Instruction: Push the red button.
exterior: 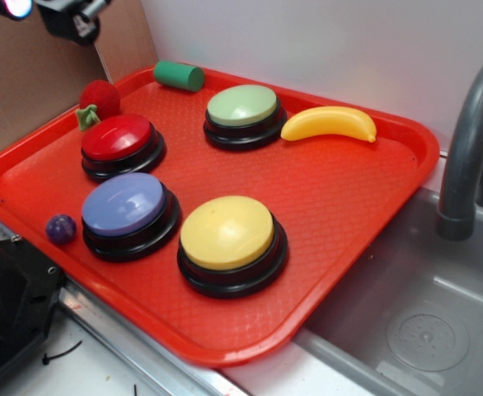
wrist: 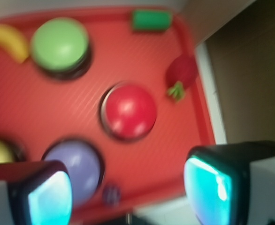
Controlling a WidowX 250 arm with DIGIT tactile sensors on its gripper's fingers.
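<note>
Clutter is sitting all over the red tray (exterior: 365, 194) I am watching remotely; the red button (exterior: 118, 138) is resting near the tray's back left, with a fuzzy strawberry toy (exterior: 99, 100) just behind it, a green cylinder (exterior: 178, 76) farther back, a green button (exterior: 242, 106) to its right and a blue button (exterior: 124, 205) just in front; a yellow button (exterior: 227, 233), a yellow banana (exterior: 329, 124) and a small purple ball (exterior: 60, 228) are filling the rest. The gripper (wrist: 128, 187) is hanging high with its fingers (wrist: 48, 194) spread wide and grasping nothing; nothing is lying between it and the red dome. I am reading no labels or writing anywhere; the wrist view is blurring.
</note>
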